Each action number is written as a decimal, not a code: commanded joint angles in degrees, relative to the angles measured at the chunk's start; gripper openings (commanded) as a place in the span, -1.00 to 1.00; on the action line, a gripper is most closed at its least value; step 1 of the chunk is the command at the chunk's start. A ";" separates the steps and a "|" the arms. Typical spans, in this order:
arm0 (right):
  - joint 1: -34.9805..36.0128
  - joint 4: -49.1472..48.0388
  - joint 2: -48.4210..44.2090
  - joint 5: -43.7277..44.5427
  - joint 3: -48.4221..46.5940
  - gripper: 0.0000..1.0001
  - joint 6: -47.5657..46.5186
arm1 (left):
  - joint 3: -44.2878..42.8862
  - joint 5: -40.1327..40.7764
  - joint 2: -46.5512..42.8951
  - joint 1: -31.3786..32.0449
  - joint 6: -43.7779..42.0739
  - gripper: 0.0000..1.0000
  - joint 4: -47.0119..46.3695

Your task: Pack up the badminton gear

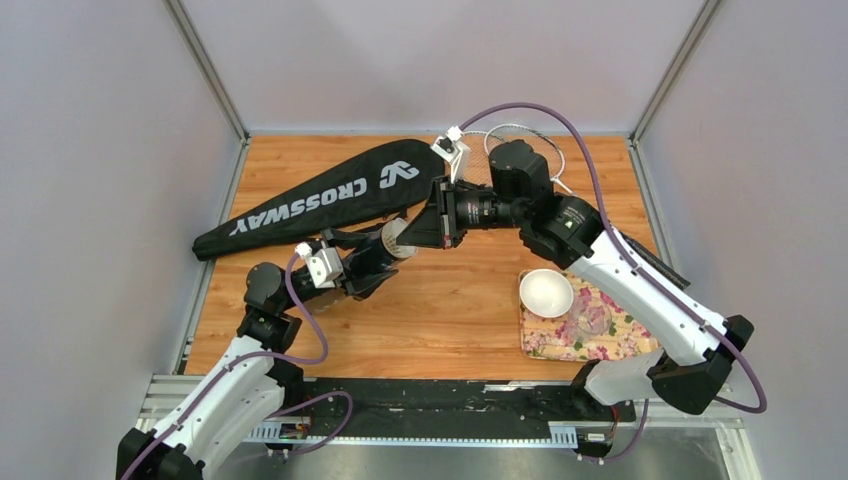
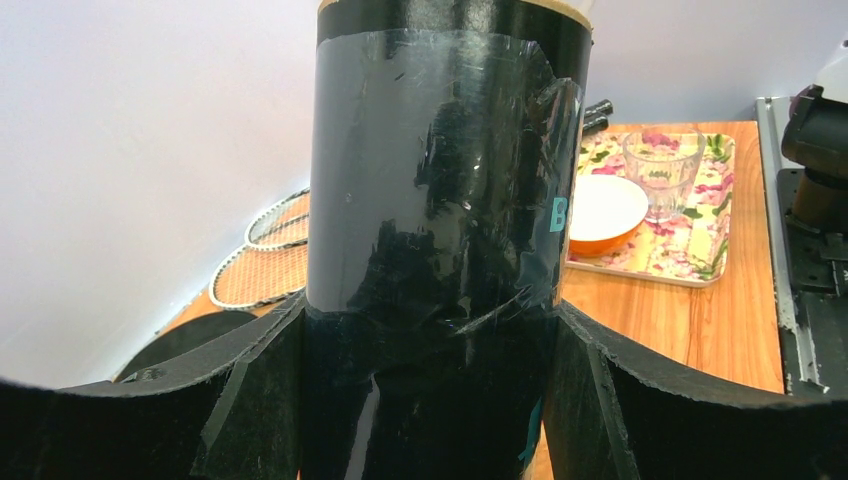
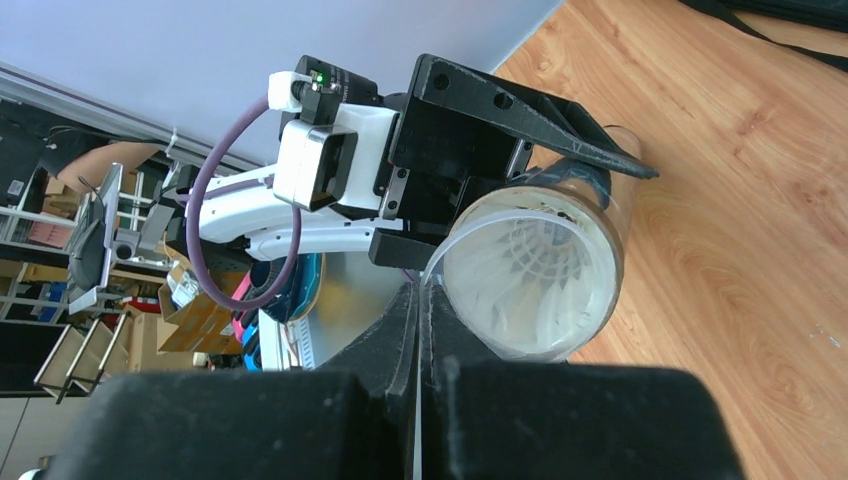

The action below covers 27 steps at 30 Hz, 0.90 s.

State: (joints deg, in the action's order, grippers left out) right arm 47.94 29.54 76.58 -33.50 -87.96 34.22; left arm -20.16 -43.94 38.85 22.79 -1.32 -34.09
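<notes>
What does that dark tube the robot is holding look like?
The tube is round, dark and shiny, wrapped in crinkled clear film, with a pale rim. The left tool clamps it from both sides, holding it sideways over the wooden table. Its open end faces the shut right tool, whose tips sit at the rim. A white feather shuttlecock sits inside.
</notes>
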 commanded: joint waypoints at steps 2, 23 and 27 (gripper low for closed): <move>0.66 5.16 2.08 2.20 -5.19 -1.00 -2.13 | 0.39 -1.76 0.70 0.15 3.96 -0.89 0.69; 5.58 19.59 9.12 14.78 -13.46 -1.00 -7.06 | 0.47 -1.67 0.35 0.07 4.13 -0.89 0.60; 5.67 20.21 10.08 15.57 -13.20 -1.00 -6.27 | 0.47 -1.67 0.35 0.15 4.13 -0.89 0.60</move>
State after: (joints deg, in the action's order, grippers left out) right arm 53.60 44.36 84.05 -22.09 -100.90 28.62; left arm -20.16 -44.82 38.96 22.79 -1.23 -34.15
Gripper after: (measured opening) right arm 0.007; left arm 0.773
